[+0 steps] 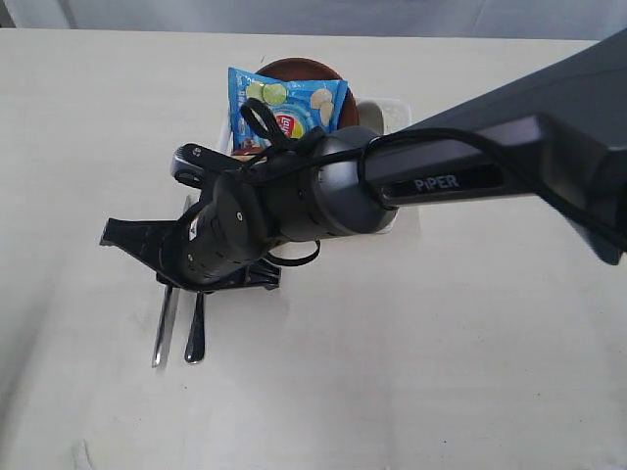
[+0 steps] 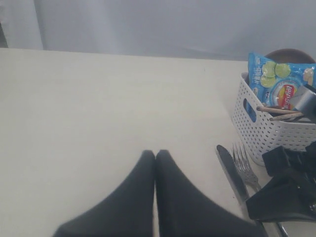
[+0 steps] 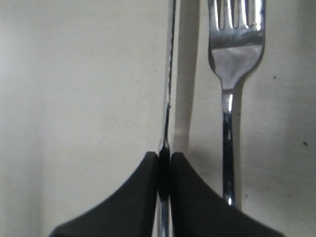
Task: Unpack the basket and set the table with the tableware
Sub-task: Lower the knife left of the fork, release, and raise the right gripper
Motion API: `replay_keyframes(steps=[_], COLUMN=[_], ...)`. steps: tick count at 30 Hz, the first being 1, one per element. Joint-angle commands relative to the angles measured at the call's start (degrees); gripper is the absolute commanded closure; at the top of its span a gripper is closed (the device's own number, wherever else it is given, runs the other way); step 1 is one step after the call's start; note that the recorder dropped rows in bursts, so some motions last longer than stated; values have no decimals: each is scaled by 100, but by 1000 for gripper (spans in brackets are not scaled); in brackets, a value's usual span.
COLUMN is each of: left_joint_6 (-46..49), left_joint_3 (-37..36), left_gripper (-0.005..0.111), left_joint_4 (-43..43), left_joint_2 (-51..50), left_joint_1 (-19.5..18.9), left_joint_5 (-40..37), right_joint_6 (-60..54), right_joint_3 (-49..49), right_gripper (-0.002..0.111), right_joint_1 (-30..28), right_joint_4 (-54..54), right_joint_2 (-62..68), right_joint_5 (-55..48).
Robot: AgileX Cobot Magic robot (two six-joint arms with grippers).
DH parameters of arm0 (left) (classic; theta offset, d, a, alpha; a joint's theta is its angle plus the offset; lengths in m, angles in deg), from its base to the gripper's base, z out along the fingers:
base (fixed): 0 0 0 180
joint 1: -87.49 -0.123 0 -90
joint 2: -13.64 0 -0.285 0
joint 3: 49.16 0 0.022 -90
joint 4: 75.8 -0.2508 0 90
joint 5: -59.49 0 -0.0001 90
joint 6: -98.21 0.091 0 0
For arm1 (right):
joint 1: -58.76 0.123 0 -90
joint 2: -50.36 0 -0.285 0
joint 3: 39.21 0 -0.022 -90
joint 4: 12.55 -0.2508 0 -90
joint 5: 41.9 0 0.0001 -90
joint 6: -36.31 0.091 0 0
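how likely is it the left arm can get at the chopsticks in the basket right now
Probably not cleanly: the right arm stretches across the basket, over the chopsticks, while its fingers are closed on the knife beside it.

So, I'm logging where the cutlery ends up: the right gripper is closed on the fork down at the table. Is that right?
Not quite. The right gripper is closed on the knife, not the fork. The fork lies free on the table beside the knife. The right wrist view shows the thin blade pinched between the jaws.
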Motion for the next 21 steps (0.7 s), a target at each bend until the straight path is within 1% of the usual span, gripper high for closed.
replay_keyframes(steps=[1,10,18,21], left_joint_6=[17,17,17,17], left_joint_3=[-21,-21,-21,-21], left_gripper=[107,107,107,107], left_joint_4=[-5,-5,-5,-5], left_joint_2=[21,21,21,21], left_joint_1=[27,27,27,27], left_joint_5=[12,12,12,12], right_joint_6=[-45,-89,-860,-1099], right_joint_3=[0,0,0,0], right_gripper=[80,80,80,84], right_joint_1=[0,0,0,0], right_joint_4=[67,112,173,173], right_joint_2=[4,-63,-654,-803], right_joint_5=[-4,44,-228,-479])
